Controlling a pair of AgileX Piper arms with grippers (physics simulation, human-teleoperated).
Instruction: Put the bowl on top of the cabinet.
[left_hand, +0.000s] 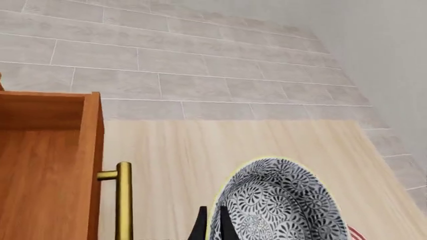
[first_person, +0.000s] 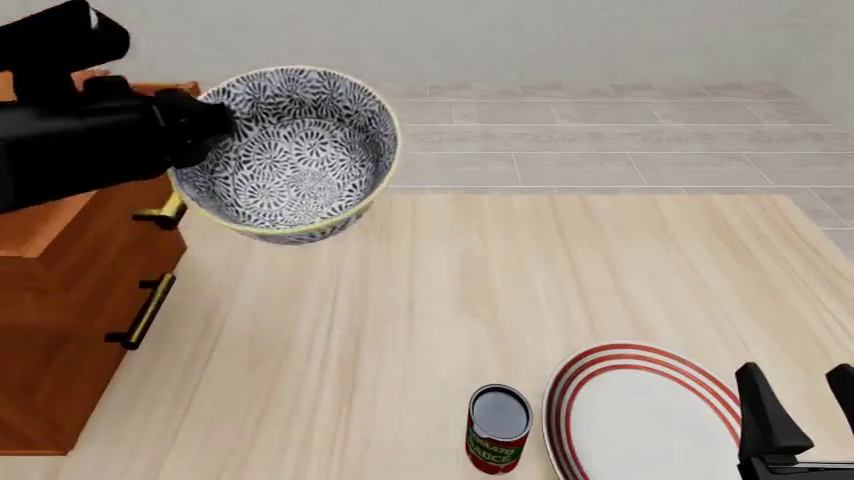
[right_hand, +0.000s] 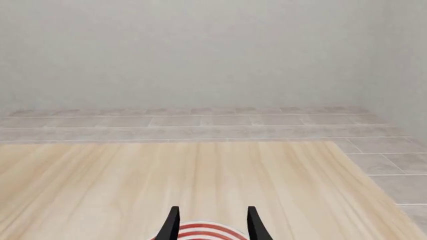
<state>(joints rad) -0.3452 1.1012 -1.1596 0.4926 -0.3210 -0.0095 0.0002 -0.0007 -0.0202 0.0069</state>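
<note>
Bowl (first_person: 296, 152) lifted clear of the worktop (first_person: 441, 320), gripped at its rim by the left hand (first_person: 220, 122), fingers closed on the near-cabinet side of the rim. Held in the air just beside the cabinet (first_person: 67, 300), near its top front corner and tilted, mouth turned partly toward the front camera. In the left wrist view, same grip seen from behind: bowl (left_hand: 280, 202) pinched at the rim, with the cabinet's side panel (left_hand: 47, 165) and one brass handle (left_hand: 122, 200) just beside it.

Pick and lift judged done. Left to do: carrying the bowl across over the cabinet's top, levelling it, lowering until seated, then letting go. Not yet over the top surface as far as the front view shows; bowl hangs off the cabinet's worktop-facing side.

Right hand (first_person: 801, 420) idle and spread open, empty, far from the cabinet, over the edge of the red-ringed plate (first_person: 641, 420). Small can (first_person: 498, 428) standing just beside that plate on the cabinet side, well away from the bowl's path.
</note>
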